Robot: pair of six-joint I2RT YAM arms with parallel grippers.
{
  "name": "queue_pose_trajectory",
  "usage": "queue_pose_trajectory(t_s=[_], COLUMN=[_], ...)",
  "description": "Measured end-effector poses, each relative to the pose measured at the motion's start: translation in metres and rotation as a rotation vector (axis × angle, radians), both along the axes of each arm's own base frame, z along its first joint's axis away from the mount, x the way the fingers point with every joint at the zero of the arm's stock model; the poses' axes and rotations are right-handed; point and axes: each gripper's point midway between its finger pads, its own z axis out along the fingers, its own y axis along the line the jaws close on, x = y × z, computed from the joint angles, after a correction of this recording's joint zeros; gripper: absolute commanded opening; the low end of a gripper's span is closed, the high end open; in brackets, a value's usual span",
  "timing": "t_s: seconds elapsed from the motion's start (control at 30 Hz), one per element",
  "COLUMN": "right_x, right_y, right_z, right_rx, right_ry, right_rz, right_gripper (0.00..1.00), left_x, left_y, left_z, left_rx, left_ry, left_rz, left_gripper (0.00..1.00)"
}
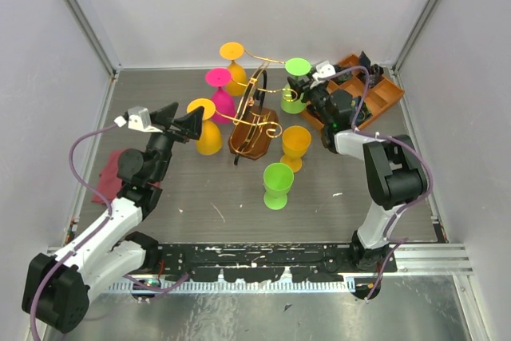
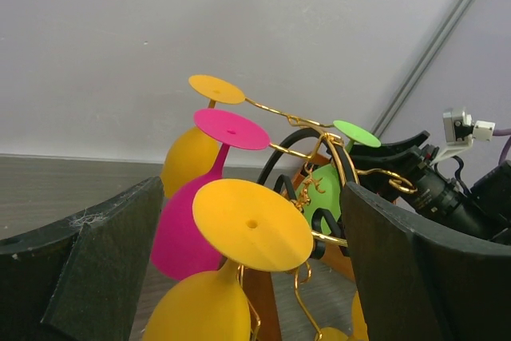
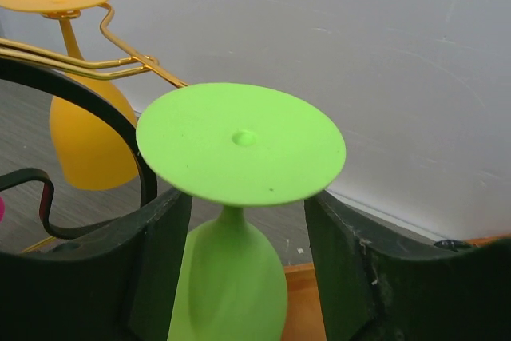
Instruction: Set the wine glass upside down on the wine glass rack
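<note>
A green wine glass (image 3: 239,141) hangs upside down, foot up, on the right arm of the gold wire wine glass rack (image 1: 254,117). My right gripper (image 3: 247,269) stands open around its bowl, and a gap shows beside the right finger (image 3: 351,269). In the top view that gripper (image 1: 307,95) is at the rack's right side. My left gripper (image 2: 247,253) is open wide, facing the foot of an inverted orange glass (image 2: 251,221) that hangs on the rack's left side. A pink glass (image 2: 231,129) and a second orange glass (image 1: 233,65) hang upside down behind it.
An upright orange glass (image 1: 295,145) and an upright green glass (image 1: 278,185) stand in front of the rack. An orange compartment tray (image 1: 375,89) lies at the back right behind my right arm. A red cloth (image 1: 108,173) lies at the left edge.
</note>
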Motion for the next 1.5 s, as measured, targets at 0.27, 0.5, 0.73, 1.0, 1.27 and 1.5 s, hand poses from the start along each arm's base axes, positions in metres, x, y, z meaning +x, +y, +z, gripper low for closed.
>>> queue_pose_trajectory(t_s=[0.27,0.5,0.73,1.0,1.27,1.5], right_x=[-0.021,-0.043,-0.066,-0.100,-0.147,-0.207], right_y=[-0.021,-0.043,-0.073,-0.106,-0.164,-0.194], right_z=[0.001,-0.003,-0.001,0.018,0.034,0.043], right_rx=[-0.025,-0.033,-0.022,0.027,0.119,0.191], right_ry=[0.024,0.057,0.128,0.245,0.433,0.503], right_rz=[-0.082,-0.162,-0.273,-0.409,-0.666,-0.809], right_gripper=[0.82,1.00,1.00,1.00,1.00,1.00], left_x=[-0.006,-0.011,-0.009,-0.041,-0.062,-0.057], left_y=[0.003,-0.010,-0.053,-0.151,-0.241,-0.292], left_z=[0.023,0.067,0.118,0.120,0.084,0.014], left_rx=[-0.008,0.011,0.115,0.433,0.720,0.955], left_ry=[-0.017,-0.055,-0.102,-0.096,-0.033,0.105], left_rz=[-0.001,-0.070,-0.267,-0.509,-0.653,-0.675], left_gripper=[0.98,0.98,0.97,0.98,0.98,0.98])
